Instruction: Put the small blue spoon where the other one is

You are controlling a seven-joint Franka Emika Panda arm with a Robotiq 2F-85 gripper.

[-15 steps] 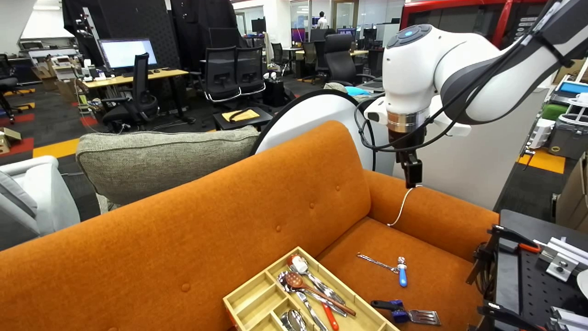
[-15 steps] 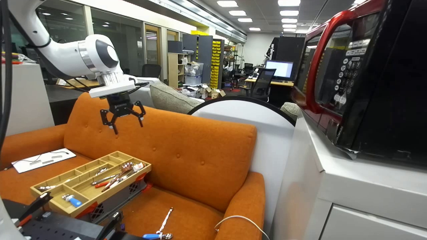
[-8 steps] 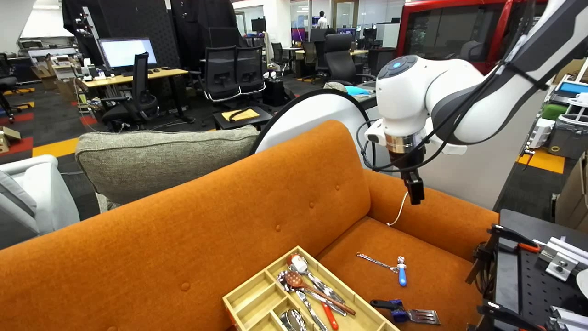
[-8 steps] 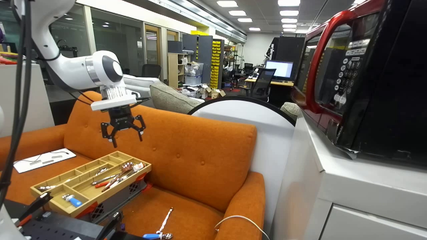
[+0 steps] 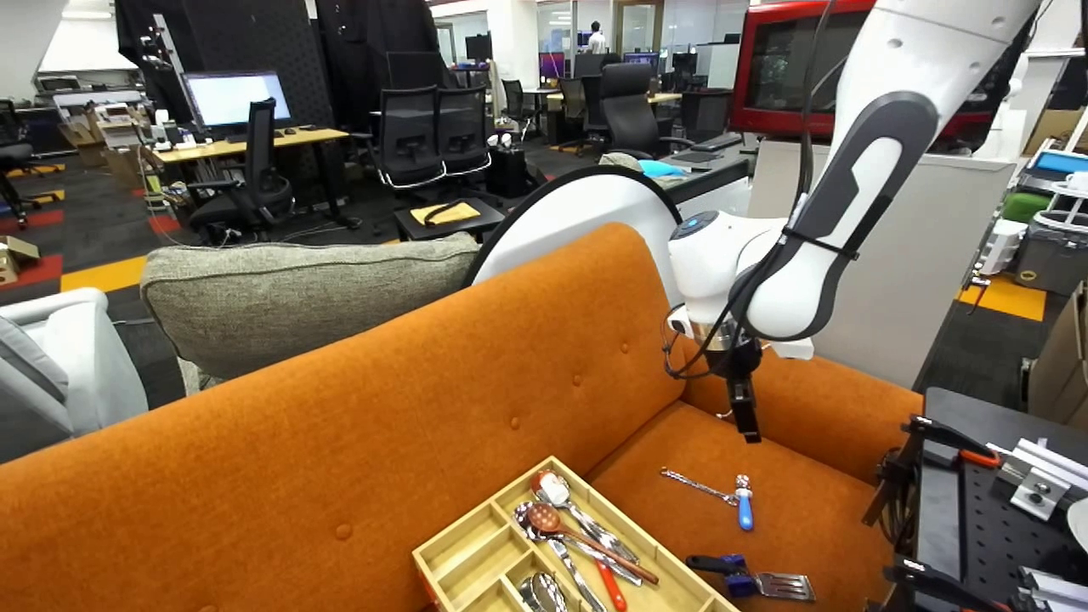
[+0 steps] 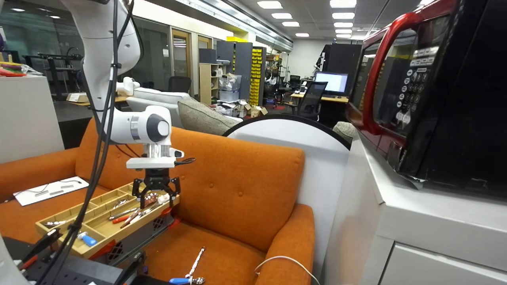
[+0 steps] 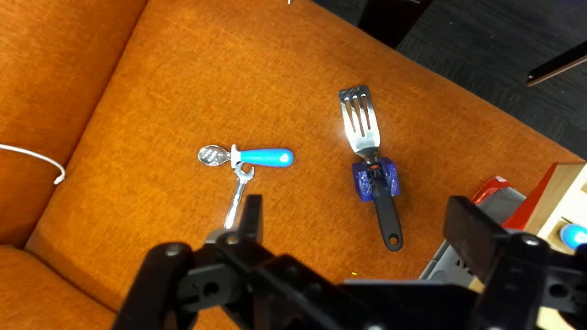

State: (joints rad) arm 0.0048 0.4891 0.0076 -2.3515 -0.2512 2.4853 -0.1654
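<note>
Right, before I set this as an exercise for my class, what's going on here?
A robot arm has its hand open and empty above the orange sofa. The small blue spoon lies on the sofa, apparently touching a silver wrench-like piece, with a slotted turner nearby. The other blue-handled spoon is in a compartment of the wooden cutlery tray, so the two have yet to be brought together.

Orange sofa (image 5: 382, 408), slotted spatula (image 7: 368, 146), microwave (image 6: 439, 99), possibly a wrench (image 7: 237, 197)
</note>
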